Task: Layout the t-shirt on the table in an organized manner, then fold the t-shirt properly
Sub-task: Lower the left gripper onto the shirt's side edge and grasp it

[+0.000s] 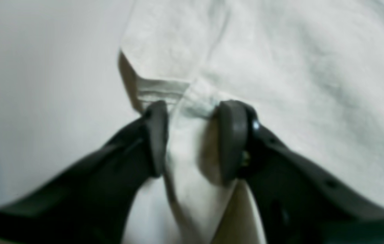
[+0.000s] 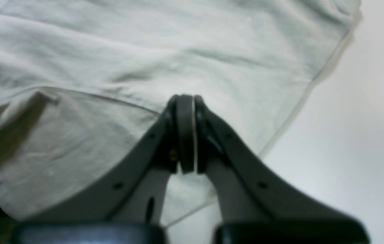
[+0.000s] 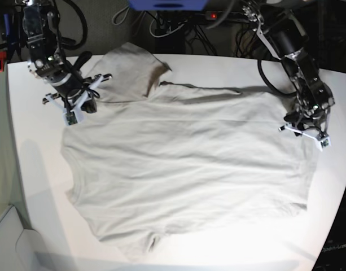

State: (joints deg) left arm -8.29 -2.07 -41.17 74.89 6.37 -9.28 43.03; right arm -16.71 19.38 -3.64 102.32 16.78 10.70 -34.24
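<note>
Right gripper (image 2: 185, 135) fingers are pressed tight together, empty, above the t-shirt (image 3: 184, 169). Left gripper (image 1: 192, 139) fingers stand apart, a ridge of the hem bunched between them; a firm grip can't be told. The shirt lies spread across the white desk (image 3: 31, 164). No print, label or writing shows.

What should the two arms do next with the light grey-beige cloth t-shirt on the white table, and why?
Probably finish closing the left gripper on the fold of the light grey-beige cloth t-shirt between its fingers, which stand apart with cloth between them. The right gripper is shut but empty, above the shirt. Once both corners are held, the arms could pull the shirt flat on the white table.
</note>
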